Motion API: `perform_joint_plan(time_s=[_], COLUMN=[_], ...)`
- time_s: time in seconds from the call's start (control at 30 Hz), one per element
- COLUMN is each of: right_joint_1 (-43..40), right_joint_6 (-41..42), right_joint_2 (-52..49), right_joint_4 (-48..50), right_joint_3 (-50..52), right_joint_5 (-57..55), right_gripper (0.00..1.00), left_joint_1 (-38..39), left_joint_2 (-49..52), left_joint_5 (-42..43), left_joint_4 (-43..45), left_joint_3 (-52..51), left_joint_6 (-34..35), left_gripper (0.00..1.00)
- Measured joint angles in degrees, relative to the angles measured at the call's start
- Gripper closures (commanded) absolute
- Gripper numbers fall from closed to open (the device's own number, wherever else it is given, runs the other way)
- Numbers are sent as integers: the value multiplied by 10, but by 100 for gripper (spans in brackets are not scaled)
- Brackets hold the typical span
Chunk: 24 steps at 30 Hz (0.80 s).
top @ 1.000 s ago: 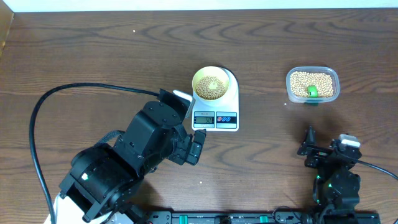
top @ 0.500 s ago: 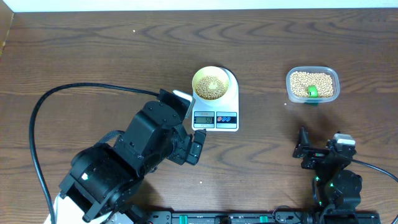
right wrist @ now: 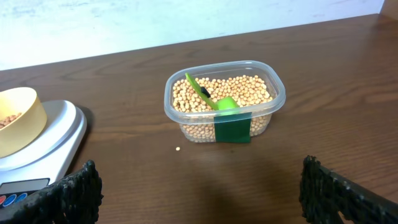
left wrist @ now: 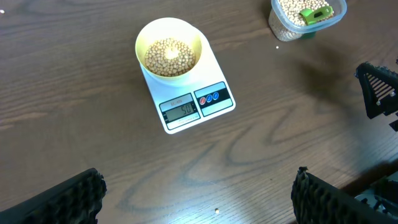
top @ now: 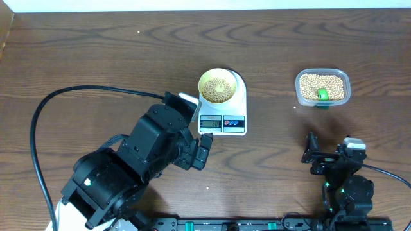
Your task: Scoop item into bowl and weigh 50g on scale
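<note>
The pale yellow bowl (top: 216, 86) stands on the white scale (top: 239, 97) and holds beige beans (left wrist: 169, 55). The scale's display (left wrist: 180, 111) shows digits that look like 50. More beans fill a clear tub (top: 322, 87) at the right, with a green scoop (right wrist: 214, 101) lying in it. My left gripper (top: 191, 128) is open and empty, just in front of and left of the scale; its fingers frame the left wrist view (left wrist: 199, 199). My right gripper (top: 331, 154) is open and empty, in front of the tub (right wrist: 199, 193).
A loose bean (right wrist: 178, 148) lies on the table in front of the tub and another (left wrist: 216, 211) in front of the scale. A black cable (top: 38, 122) loops at the left. The wooden table's far edge (top: 205, 9) runs along the back.
My right gripper has shifted slightly left. The left arm, bowl, scale and tub have not moved.
</note>
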<state>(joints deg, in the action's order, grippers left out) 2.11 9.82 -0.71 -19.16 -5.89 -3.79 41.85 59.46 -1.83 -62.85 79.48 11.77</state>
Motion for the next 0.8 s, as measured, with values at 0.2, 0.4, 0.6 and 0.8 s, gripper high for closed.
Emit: perform_joint_plan(time_s=[0.2, 0.4, 0.6, 0.8], right_joint_1=[0, 0, 0, 0], right_joint_6=[0, 0, 0, 0], right_joint_2=[0, 0, 0, 0], right_joint_4=[0, 0, 0, 0], right_joint_3=[0, 0, 0, 0], right_joint_5=[0, 0, 0, 2], right_gripper=[1, 1, 1, 1], left_joint_1=[0, 0, 0, 0], left_joint_2=[0, 0, 0, -1], left_joint_5=[0, 0, 0, 0], left_joint_4=[0, 0, -5, -144], left_joint_3=[0, 0, 0, 0], left_joint_6=[0, 0, 0, 0], left_gripper=[2, 2, 2, 2])
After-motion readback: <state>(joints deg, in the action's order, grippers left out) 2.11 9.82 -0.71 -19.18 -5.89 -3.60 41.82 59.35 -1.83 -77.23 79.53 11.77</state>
